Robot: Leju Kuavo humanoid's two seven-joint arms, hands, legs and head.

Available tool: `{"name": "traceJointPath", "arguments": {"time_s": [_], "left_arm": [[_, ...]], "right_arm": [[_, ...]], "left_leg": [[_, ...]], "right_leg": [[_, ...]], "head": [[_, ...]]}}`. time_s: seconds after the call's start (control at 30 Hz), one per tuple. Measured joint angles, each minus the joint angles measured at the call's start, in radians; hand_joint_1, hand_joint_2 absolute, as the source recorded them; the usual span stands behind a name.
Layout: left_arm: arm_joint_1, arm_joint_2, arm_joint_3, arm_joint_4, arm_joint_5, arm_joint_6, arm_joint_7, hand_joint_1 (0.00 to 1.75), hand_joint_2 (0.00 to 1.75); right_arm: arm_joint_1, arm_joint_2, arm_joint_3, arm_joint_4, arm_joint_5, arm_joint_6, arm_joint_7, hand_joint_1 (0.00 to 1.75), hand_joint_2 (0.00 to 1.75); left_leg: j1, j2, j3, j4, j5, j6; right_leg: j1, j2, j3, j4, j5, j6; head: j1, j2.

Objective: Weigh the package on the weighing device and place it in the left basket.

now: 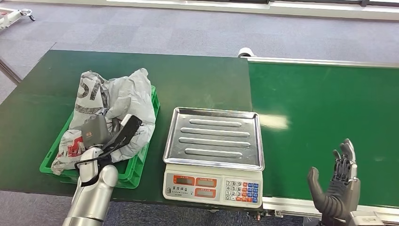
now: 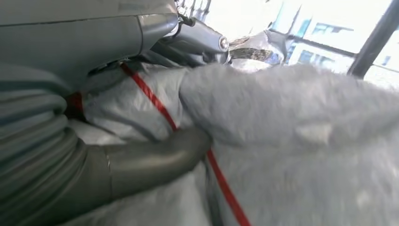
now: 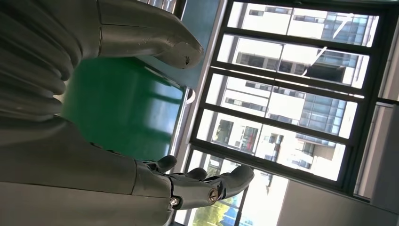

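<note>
package (image 1: 115, 101) in basket (image 1: 141, 165), left fingers (image 2: 155, 160) touching

You've got the dark green table (image 1: 197, 84) butting against a brighter green conveyor belt (image 1: 324, 122) on the right, with its white roller (image 1: 244, 52) at the far corner. Grey carpet floor (image 1: 188, 28) beyond, and tall windows (image 3: 291, 94) facing buildings.

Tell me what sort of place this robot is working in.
Probably a parcel-sorting test station in an office-type building: a green conveyor belt, an electronic weighing scale and a green basket of grey mailer packages, on carpet tiles, with big windows.
</note>
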Motion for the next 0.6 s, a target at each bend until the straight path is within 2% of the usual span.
{"name": "traceJointPath", "arguments": {"time_s": [0.2, 0.3, 0.37, 0.43, 0.53, 0.6], "left_arm": [[0.001, 0.001, 0.004, -0.015, 0.073, 0.034, -0.011, 0.0, 1.75], [0.005, -0.001, 0.012, -0.029, 0.135, 0.107, -0.062, 0.0, 1.75], [0.012, -0.005, 0.019, -0.053, 0.225, 0.214, -0.154, 0.0, 1.75], [0.021, -0.014, 0.029, -0.092, 0.325, 0.309, -0.286, 0.0, 1.75], [0.031, -0.05, 0.069, -0.163, 0.437, 0.357, -0.51, 0.0, 1.75], [0.033, -0.075, 0.097, -0.199, 0.485, 0.362, -0.604, 0.0, 1.75]], "right_arm": [[-0.009, 0.003, 0.0, 0.005, 0.01, 0.001, 0.008, 0.0, 1.75], [-0.017, 0.005, 0.0, 0.011, 0.015, -0.003, 0.008, 0.0, 1.75], [-0.02, 0.007, 0.0, 0.014, 0.015, -0.009, 0.008, 0.0, 1.75], [-0.02, 0.008, 0.0, 0.015, 0.014, -0.016, 0.008, 0.0, 1.75], [-0.02, 0.008, 0.0, 0.016, 0.006, -0.029, 0.005, 0.0, 1.75], [-0.019, 0.008, 0.0, 0.016, 0.0, -0.036, 0.003, 0.0, 1.75]], "left_leg": [[0.0, 0.0, 0.0, 0.0, 0.0, 0.0], [0.0, 0.0, 0.0, 0.0, 0.0, 0.0], [0.0, 0.0, 0.0, 0.0, 0.0, 0.0], [0.0, 0.0, 0.0, 0.0, 0.0, 0.0], [0.0, -0.001, 0.0, 0.0, 0.0, 0.0], [0.0, -0.001, 0.0, 0.0, 0.0, 0.0]], "right_leg": [[0.0, 0.0, 0.0, 0.0, 0.0, 0.0], [0.0, 0.0, 0.0, 0.0, 0.0, 0.0], [0.0, 0.0, 0.0, 0.0, 0.0, 0.0], [0.0, 0.0, 0.0, 0.0, 0.0, 0.0], [0.0, -0.001, 0.0, 0.0, 0.0, 0.0], [0.0, -0.001, 0.0, 0.0, 0.0, 0.0]], "head": [[0.0, 0.0], [0.0, 0.0], [0.0, 0.0], [0.0, 0.0], [0.0, 0.0], [0.0, 0.0]]}}
